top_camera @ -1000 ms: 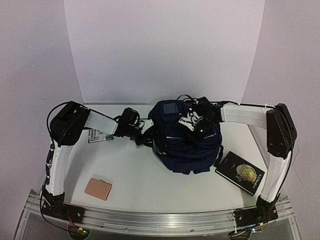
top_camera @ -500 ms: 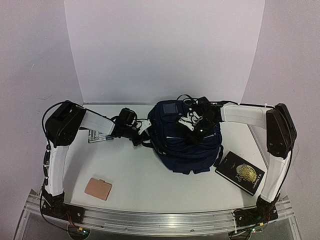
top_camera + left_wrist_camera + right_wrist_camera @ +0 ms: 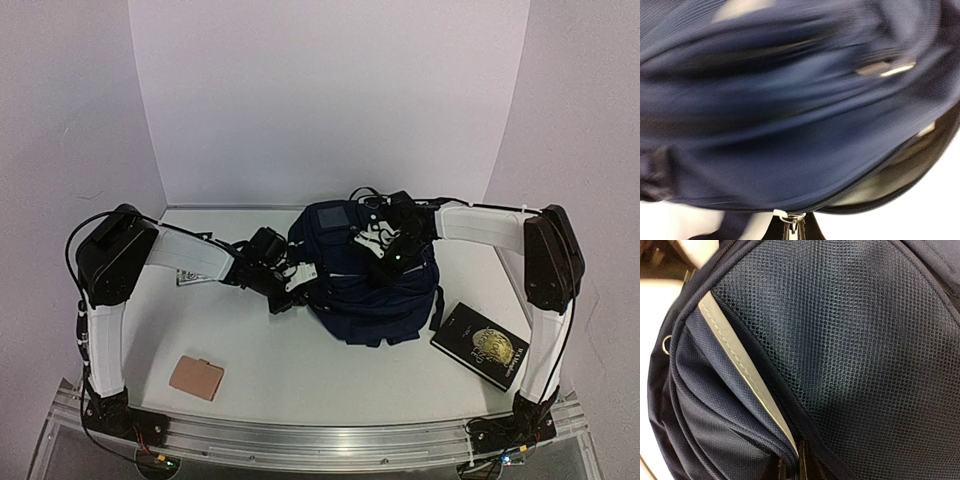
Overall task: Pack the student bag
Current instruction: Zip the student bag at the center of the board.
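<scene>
**A:** As the student bag (image 3: 375,295) lies flat on the bench (image 3: 300,365), what is each arm doing to it?

**B:** The left hand (image 3: 300,280) is at the bag's left edge. Its fingers are together, clamped on the zip pull (image 3: 790,218), a small metal tab at the rim of the navy cloth. That wrist view is blurred, so little more can be told there.

**A:** And the other arm?

**B:** The right hand (image 3: 388,258) rests on top of the bag, toward its far side. Its fingers are pinched together on the bag's fabric, right where the pale stripe (image 3: 742,365) meets the mesh pocket (image 3: 850,350).

**A:** What lies around the bag?

**B:** A black book (image 3: 480,346) with a gold emblem lies just beside the bag's near right corner, close by a black strap (image 3: 437,300); whether the two touch cannot be told. A tan card (image 3: 196,378) lies well apart from the bag, off to its near left. A small printed item (image 3: 188,274) shows to the bag's left, partly hidden under the left arm.
</scene>
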`<state>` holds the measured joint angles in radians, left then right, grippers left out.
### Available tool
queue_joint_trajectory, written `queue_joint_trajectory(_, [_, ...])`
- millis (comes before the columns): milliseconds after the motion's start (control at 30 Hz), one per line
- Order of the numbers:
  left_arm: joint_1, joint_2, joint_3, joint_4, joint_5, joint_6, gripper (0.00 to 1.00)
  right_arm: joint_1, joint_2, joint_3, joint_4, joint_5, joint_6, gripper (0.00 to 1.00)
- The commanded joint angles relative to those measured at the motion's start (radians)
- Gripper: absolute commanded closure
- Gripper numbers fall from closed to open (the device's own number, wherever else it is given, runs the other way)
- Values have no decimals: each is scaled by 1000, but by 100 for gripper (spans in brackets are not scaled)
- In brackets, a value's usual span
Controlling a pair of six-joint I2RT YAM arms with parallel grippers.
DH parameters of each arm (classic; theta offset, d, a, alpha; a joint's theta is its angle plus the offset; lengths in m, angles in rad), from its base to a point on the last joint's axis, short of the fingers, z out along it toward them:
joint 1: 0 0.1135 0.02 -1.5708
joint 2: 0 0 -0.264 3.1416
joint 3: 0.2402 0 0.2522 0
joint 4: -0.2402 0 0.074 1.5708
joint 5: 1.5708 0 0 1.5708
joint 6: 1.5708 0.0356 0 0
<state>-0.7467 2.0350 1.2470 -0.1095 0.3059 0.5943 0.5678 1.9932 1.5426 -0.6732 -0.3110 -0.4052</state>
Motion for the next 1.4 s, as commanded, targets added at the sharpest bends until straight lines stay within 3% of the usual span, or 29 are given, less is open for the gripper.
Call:
queue_joint_trajectory(0, [-105,-46,-18,-75,60,-79,100,-35,82,-17,11,144,105,100])
queue_joint_trajectory(100, [-158,-48,-22,-69,78,-147,100,-35,88,-10,11,135,112,100])
queue_joint_trajectory(200, [-143,-61,-43,16,101,-314,100,-37,89,2,8,89,120,100])
queue_joint_trajectory(367, [27,-54,-10,95,117,-576,100,-39,47,13,-28,-106,120,100])
queue_joint_trajectory(500, [101,-19,81,67,109,-567,100,-26,30,48,-38,-291,175,99])
queue_joint_trajectory(533, [126,-10,94,63,125,-564,100,-18,45,69,-38,-327,194,96])
queue_joint_trajectory(667, [208,11,141,21,173,-519,100,-11,101,210,-60,-370,188,55])
queue_joint_trajectory(800, [212,-7,154,-66,188,-382,100,-25,11,174,-66,-308,60,31])
queue_joint_trajectory(967, [200,-29,134,-112,176,-289,100,22,-30,120,-47,-282,18,32])
queue_joint_trajectory(1233, [184,-20,98,-94,150,-222,100,37,206,391,36,-306,144,34])
queue_joint_trajectory(1367, [181,-22,105,-90,132,-218,100,47,299,390,72,-291,195,39])
